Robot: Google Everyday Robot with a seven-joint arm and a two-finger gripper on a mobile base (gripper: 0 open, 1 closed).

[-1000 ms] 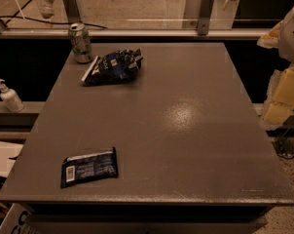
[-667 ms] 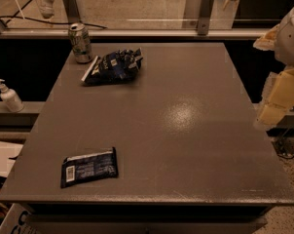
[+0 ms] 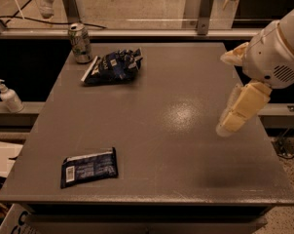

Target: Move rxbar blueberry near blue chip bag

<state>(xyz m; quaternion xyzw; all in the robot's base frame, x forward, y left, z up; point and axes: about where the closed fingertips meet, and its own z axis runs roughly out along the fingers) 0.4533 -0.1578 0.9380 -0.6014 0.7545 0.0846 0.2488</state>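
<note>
A flat grey bench [image 3: 186,150] is filling most of the view, with a glass-and-metal rail running behind it. At its far left corner a green-silver drink can [image 3: 80,43] is standing upright; I cannot tell whether its top is opened. Just beside the can, towards the middle, the blue chip bag [image 3: 113,66], a puffy dark blue foil bag with white markings and a white sealed edge, is lying on its side, its sealed edge pointing towards the can. I am not seeing whether bag and can are touching.

The rxbar blueberry [image 3: 88,166], a small flat dark navy wrapper with a white barcode patch at its left end, is lying flat near the front left corner, well apart from the bag and can.

Off the bench, on a low ledge to the left, a white pump bottle [image 3: 9,96] is standing upright.

My cream-coloured claw [image 3: 237,112] is hanging over the right side of the bench, angled downward, touching nothing and gripping nothing. It is wide apart. Bare bench top is lying between it and the wrapper.
</note>
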